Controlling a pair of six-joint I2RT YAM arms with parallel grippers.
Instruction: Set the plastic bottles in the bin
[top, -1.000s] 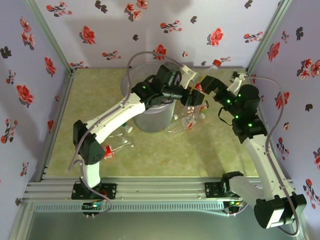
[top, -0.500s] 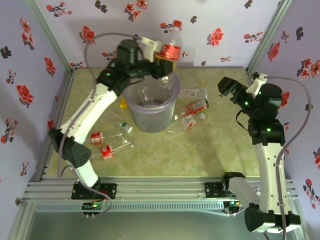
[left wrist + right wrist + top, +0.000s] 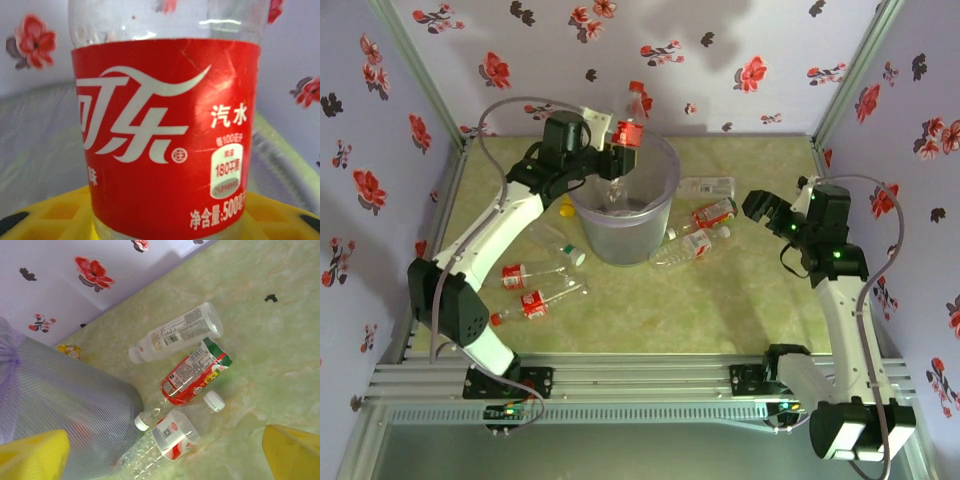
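Nearest our bases, on the left, a few bottles (image 3: pixel 528 272) lie flat on the table (image 3: pixel 650 320) beside our left arm's lower links, apart from the bin (image 3: pixel 620 240). Further in on the right, our right gripper (image 3: pixel 766 207) hangs with its fingers spread wide and nothing between them.

Just left of it lies the cluster that matters for its next reach. A crumpled bottle (image 3: pixel 165 440) sits just beside the bin's wall, a red-and-green labelled bottle (image 3: pixel 196 374) lies beyond it, and a white-labelled bottle (image 3: pixel 175 332) is farthest. All three lie on their sides, with their long axes running roughly from the bin toward the right gripper. We judge the right arm the nearer one, and a grasp across the body the likely need.

Past them the bin stands upright. At the back, our left gripper (image 3: pixel 618 136) is clamped on a red-labelled bottle (image 3: pixel 626 128), with its yellow pads (image 3: pixel 55 215) flanking the bottle just below the label. The cap is up and tilted slightly right, above the bin's far rim. We judge that letting go would drop it inside, though we cannot tell for certain that its base is over the opening.
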